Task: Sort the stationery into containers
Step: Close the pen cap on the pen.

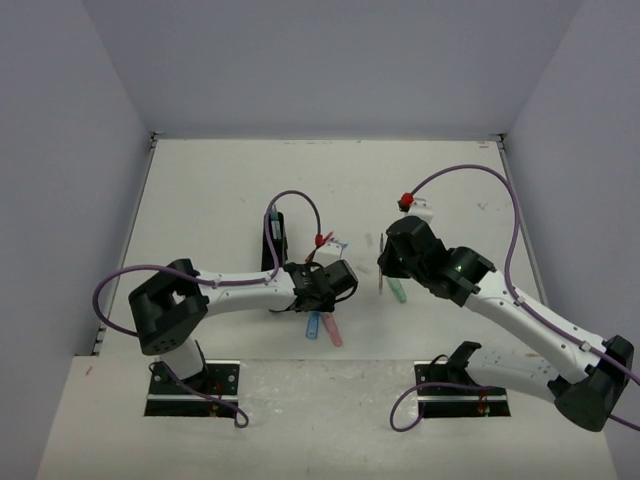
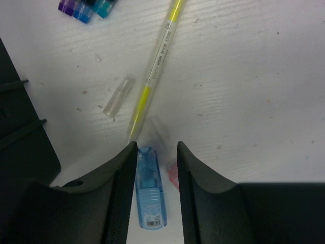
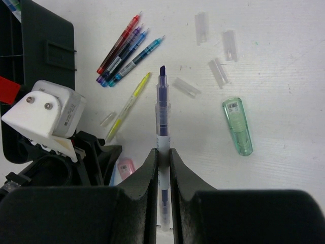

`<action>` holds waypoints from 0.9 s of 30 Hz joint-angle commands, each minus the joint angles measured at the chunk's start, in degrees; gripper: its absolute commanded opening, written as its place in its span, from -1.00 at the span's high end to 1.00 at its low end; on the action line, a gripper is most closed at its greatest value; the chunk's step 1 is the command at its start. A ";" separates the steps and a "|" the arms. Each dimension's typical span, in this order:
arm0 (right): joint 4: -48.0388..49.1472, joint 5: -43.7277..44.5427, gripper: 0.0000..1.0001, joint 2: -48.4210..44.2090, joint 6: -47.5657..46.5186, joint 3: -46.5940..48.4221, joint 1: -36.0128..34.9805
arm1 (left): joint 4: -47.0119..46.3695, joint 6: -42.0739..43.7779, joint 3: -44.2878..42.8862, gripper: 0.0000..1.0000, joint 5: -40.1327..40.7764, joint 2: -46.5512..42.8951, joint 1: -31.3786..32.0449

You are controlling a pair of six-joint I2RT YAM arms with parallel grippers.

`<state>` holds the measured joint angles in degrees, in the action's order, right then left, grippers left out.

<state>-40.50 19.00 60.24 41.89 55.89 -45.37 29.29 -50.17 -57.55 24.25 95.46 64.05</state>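
Observation:
My left gripper (image 2: 156, 147) is low over the table, its jaws around a short chunky blue piece (image 2: 150, 188). The left finger touches that piece and a gap shows at the right finger, with a pink piece (image 2: 172, 174) just beyond. A yellow-green pen (image 2: 155, 71) lies ahead of the fingers. My right gripper (image 3: 162, 152) is shut on a purple marker (image 3: 162, 107), held above the table tip forward. A green chunky piece (image 3: 237, 127) lies to its right. The black organiser (image 1: 273, 240) stands behind the left gripper (image 1: 318, 292).
Red, purple and blue pens (image 3: 124, 51) lie fanned together beside the organiser (image 3: 45, 30). Several clear caps (image 3: 218, 71) are scattered on the white table, one (image 2: 118, 95) next to the yellow-green pen. The left wrist's white camera housing (image 3: 51, 114) sits close to the right gripper's left.

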 commanded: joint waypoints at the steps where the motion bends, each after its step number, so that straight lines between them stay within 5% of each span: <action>1: 0.07 1.47 1.00 0.66 -0.64 -0.29 0.11 | -1.08 -8.47 -2.63 0.25 3.11 2.04 0.77; 13: 0.08 1.66 1.00 -0.70 -1.30 -0.58 0.18 | -0.14 -10.42 -4.86 0.43 3.61 8.25 1.25; 20: 0.16 1.54 1.00 -2.12 -1.03 -0.83 0.17 | -0.82 -9.78 -4.28 0.98 2.77 9.07 1.34; 27: 6.84 -5.04 1.00 -7.32 -3.50 -5.84 0.43 | -3.20 -5.52 -6.01 1.00 4.82 2.21 1.60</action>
<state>-39.70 18.22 56.90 40.68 53.56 -45.26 28.85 -58.45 -61.41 26.57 102.78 65.08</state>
